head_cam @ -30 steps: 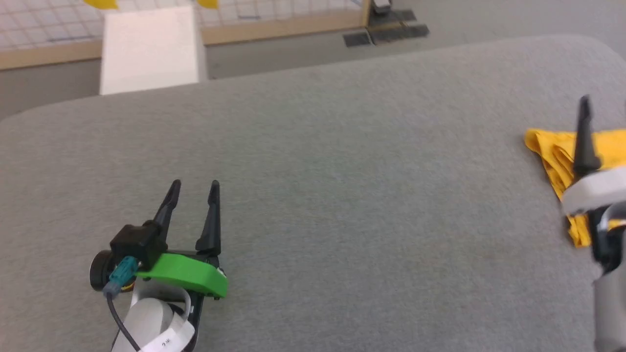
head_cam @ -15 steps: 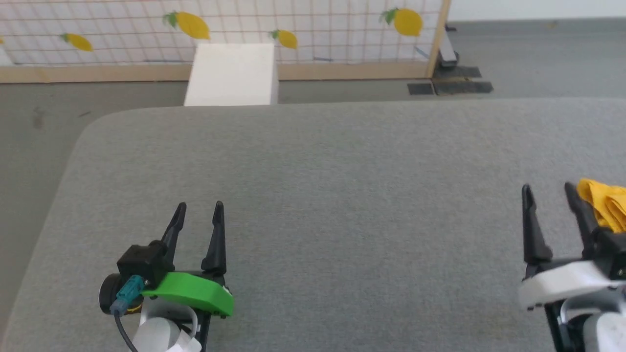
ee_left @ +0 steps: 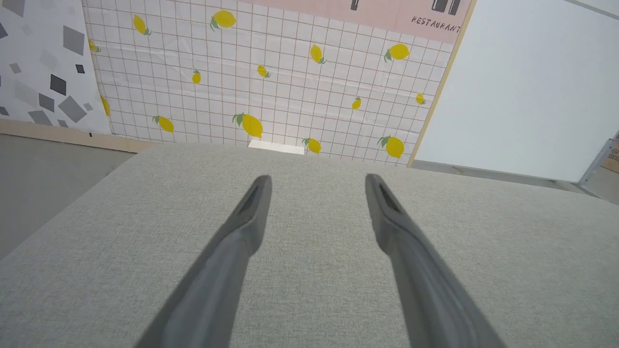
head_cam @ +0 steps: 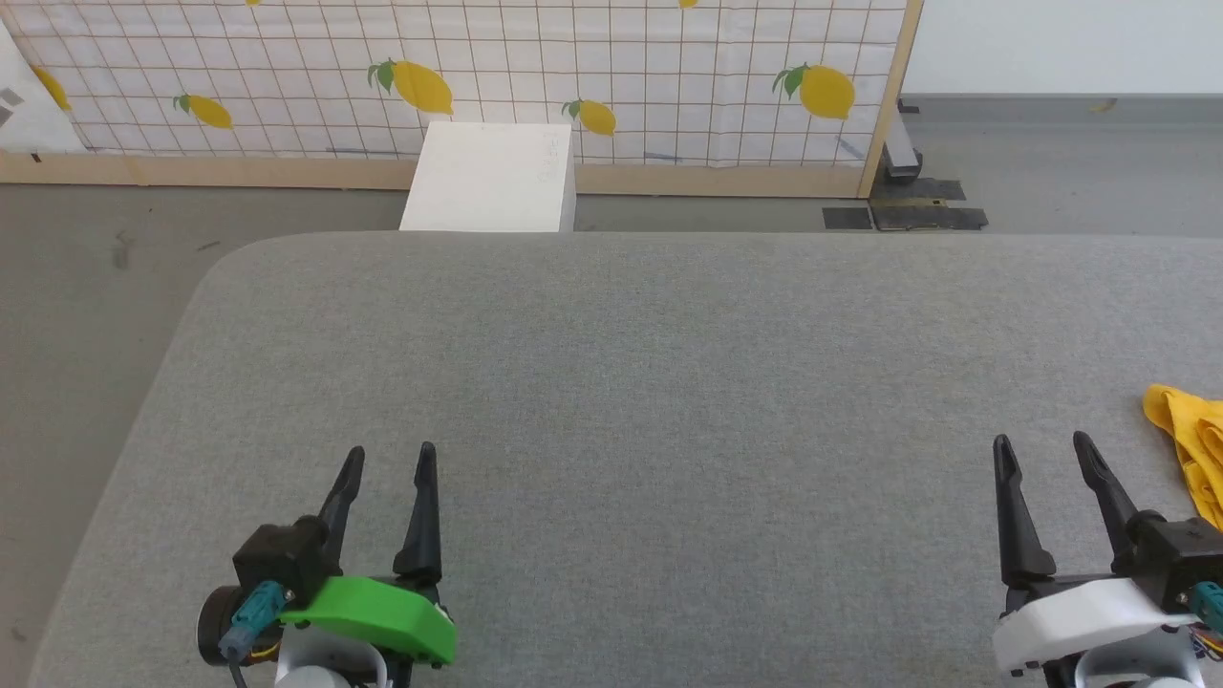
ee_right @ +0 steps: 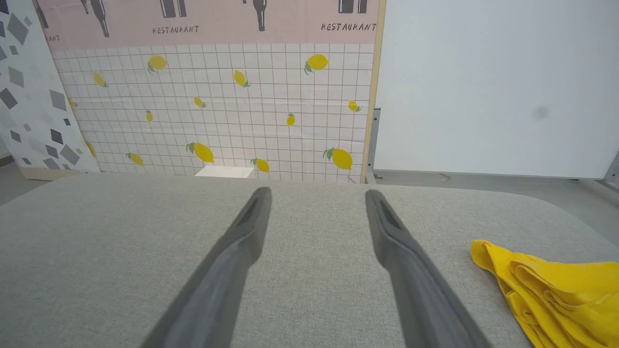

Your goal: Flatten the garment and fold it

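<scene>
**Grey-Cloth Table, Two Pincers, One Garment**

Table (head_cam: pixel 611 382): flat top in grey woven cloth, with a rounded corner. Beyond its far edge you have a wood-framed backdrop (head_cam: pixel 592 57), grid-printed with yellow lemons, and a plain white block (head_cam: pixel 492 177) whose base the table hides.

Left pincer (head_cam: pixel 392 449): two long, dark, tapered fingers, spread wide with nothing between them.

Right pincer (head_cam: pixel 1041 440): likewise wide, holding nothing.

Garment (ee_right: pixel 556 290): bright yellow cloth bunched in soft layered folds. It lies on the table at your right, just beside the right pincer and apart from it. The frame edge cuts it off, so you cannot make out any print.
</scene>
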Controlling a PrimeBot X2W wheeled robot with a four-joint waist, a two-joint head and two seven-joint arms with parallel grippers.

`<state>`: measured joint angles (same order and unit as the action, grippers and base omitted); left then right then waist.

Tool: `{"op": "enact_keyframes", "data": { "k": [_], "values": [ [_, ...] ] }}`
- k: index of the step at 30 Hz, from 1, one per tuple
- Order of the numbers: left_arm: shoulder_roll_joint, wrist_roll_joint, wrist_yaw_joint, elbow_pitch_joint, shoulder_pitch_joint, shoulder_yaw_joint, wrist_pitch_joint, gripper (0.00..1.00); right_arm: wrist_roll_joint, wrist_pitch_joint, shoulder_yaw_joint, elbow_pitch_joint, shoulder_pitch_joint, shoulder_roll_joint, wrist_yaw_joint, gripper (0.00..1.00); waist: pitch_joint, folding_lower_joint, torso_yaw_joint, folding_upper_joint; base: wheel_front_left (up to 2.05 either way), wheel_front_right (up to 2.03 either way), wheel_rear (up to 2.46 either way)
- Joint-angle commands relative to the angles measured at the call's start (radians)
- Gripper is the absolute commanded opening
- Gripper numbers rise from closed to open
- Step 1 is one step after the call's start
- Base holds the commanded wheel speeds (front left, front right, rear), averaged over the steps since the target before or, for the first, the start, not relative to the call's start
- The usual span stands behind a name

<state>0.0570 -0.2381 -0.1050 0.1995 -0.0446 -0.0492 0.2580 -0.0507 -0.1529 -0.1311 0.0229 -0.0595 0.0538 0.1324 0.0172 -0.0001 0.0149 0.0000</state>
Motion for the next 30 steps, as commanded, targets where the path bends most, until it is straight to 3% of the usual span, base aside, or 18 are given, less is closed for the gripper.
{"op": "enact_keyframes", "data": {
  "k": [1,16,17,30],
  "values": [
    [-0.005,-0.003,-0.005,-0.002,0.012,0.001,0.004,1.0,-0.011,-0.002,0.001,-0.006,-0.011,-0.003,-0.002,1.0,0.0,0.0001,0.0,0.0,0.0,0.0,0.0],
    [-0.007,-0.015,0.004,-0.003,0.017,-0.011,0.004,1.0,-0.044,-0.004,0.011,-0.002,-0.025,-0.003,-0.002,1.0,0.0,0.0001,-0.004,0.0,0.0,0.0,0.0],
    [-0.002,-0.001,0.002,-0.003,0.004,-0.01,-0.001,0.0,-0.038,0.0,0.008,-0.001,-0.009,-0.001,0.0,0.0,0.0,0.0001,-0.004,0.0,0.0,0.0,0.0],
    [-0.002,0.0,0.002,-0.004,0.004,-0.009,-0.003,0.0,-0.038,0.001,0.008,-0.001,-0.008,0.0,0.0,0.0,0.0,0.0001,-0.004,0.0,0.0,0.0,0.0]
  ]
}}
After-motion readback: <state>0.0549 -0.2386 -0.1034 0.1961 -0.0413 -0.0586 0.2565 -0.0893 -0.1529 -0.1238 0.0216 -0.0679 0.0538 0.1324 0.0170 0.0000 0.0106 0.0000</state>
